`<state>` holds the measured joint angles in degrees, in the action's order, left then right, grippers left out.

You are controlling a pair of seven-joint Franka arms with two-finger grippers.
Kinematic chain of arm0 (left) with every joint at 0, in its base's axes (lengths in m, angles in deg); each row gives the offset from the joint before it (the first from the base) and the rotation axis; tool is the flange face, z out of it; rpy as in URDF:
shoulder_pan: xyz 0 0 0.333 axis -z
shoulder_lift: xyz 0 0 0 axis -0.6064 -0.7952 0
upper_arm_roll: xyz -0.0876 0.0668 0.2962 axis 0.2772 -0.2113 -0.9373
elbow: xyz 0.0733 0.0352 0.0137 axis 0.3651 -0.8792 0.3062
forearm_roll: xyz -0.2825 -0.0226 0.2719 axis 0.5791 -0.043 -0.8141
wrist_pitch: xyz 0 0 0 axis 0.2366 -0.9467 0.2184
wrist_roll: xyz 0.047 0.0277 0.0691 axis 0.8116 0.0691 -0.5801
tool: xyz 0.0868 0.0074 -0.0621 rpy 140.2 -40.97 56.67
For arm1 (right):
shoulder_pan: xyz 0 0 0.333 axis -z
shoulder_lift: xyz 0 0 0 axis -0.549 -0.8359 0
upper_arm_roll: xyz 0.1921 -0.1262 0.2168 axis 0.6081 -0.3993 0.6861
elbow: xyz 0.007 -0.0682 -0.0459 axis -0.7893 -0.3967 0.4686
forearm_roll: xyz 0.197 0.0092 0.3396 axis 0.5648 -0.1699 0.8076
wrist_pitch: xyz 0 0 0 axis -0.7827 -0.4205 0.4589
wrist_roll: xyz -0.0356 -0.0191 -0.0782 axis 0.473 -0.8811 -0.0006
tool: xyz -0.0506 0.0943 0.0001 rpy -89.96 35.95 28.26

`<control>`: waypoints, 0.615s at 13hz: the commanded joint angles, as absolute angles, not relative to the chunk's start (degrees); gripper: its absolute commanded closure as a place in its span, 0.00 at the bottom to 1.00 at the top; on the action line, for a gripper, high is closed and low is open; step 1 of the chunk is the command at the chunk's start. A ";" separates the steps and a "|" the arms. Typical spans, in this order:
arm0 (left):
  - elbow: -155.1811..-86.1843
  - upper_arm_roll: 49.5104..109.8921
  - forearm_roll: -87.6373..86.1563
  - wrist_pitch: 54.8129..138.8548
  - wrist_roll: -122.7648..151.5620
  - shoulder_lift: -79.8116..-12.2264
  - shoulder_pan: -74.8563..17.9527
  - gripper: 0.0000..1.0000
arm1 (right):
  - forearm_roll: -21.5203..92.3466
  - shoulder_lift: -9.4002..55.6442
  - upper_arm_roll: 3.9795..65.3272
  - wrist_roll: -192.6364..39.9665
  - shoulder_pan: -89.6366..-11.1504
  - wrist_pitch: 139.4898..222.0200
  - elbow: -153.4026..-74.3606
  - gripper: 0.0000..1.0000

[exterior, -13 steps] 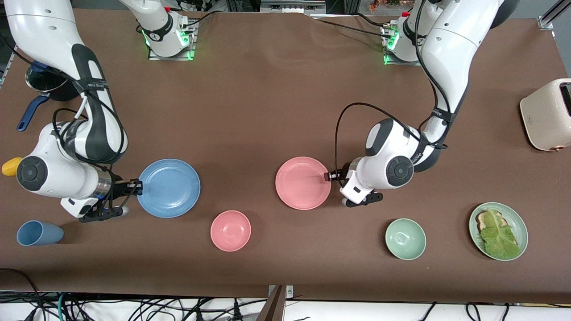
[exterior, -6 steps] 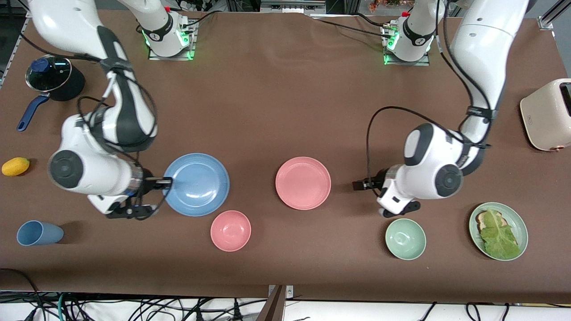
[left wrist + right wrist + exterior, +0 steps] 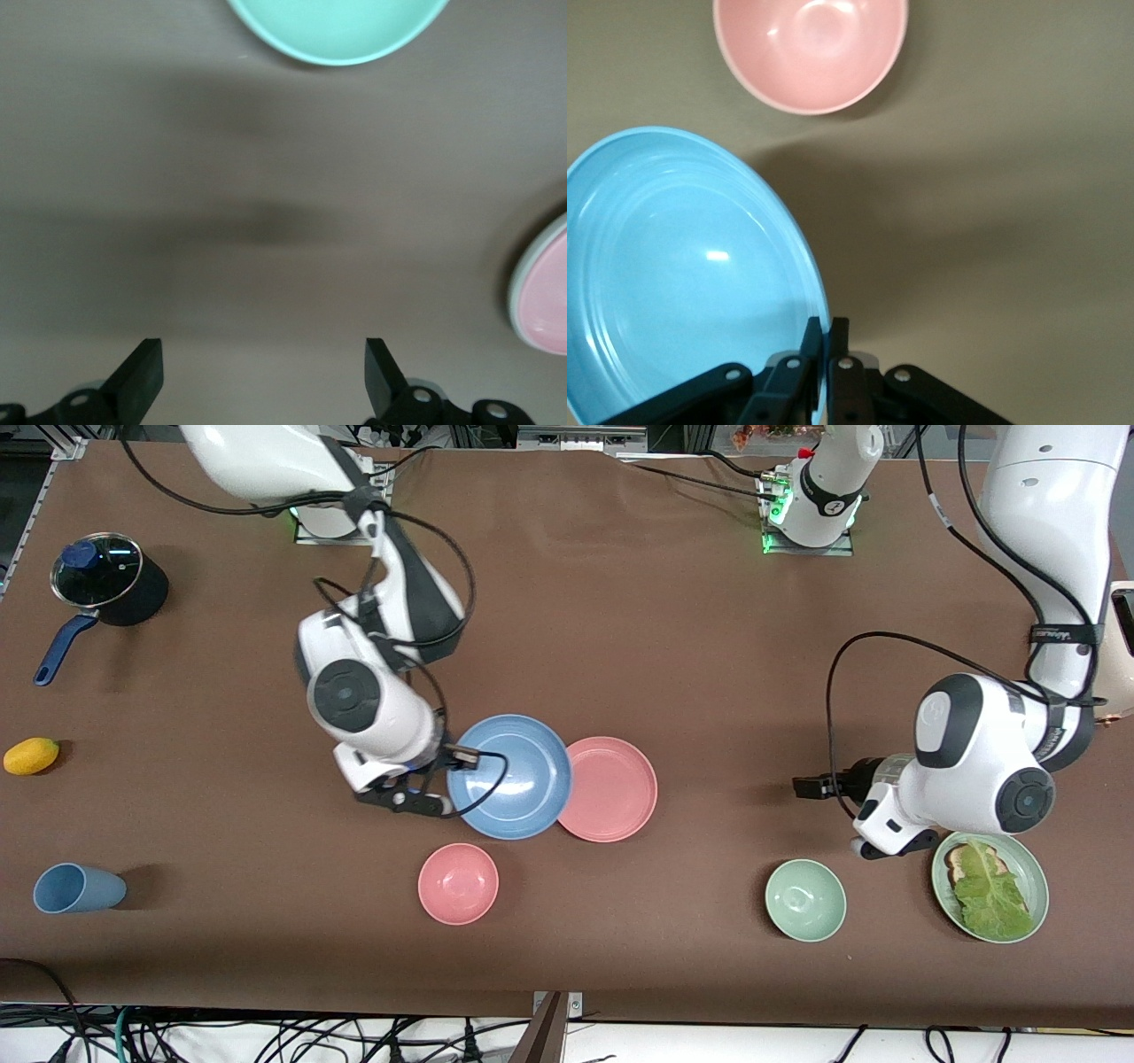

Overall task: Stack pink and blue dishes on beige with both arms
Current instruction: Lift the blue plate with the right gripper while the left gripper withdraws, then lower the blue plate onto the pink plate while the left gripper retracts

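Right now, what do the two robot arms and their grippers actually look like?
Both arms are glossy white with rounded shells, black bands at the joints and dark round caps on the wrist joints. Loose black cables loop along each forearm. The bases glow green, with small red fittings. The left gripper and right gripper are small, black, two-fingered, with flat, tapered fingers.

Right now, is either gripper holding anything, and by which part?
The right gripper pinches the blue plate by its rim. The left gripper is open, holding nothing.
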<state>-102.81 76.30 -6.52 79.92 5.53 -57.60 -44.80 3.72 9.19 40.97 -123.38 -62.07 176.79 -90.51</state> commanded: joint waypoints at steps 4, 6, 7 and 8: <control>-103.24 76.67 -11.84 74.16 10.45 -52.66 -49.98 0.00 | 2.96 3.79 40.37 -140.51 -68.89 184.84 -89.74 1.00; -103.24 75.88 -12.98 72.58 12.58 -49.07 -52.25 0.00 | 2.87 2.65 40.37 -143.66 -70.29 187.11 -89.74 1.00; -103.41 76.14 -12.98 71.96 14.15 -47.74 -53.05 0.00 | 2.87 1.86 40.37 -145.60 -70.91 188.78 -89.74 1.00; -103.76 75.01 -12.90 71.00 16.08 -45.03 -52.19 0.00 | 2.79 1.07 40.37 -147.01 -71.52 190.28 -89.74 1.00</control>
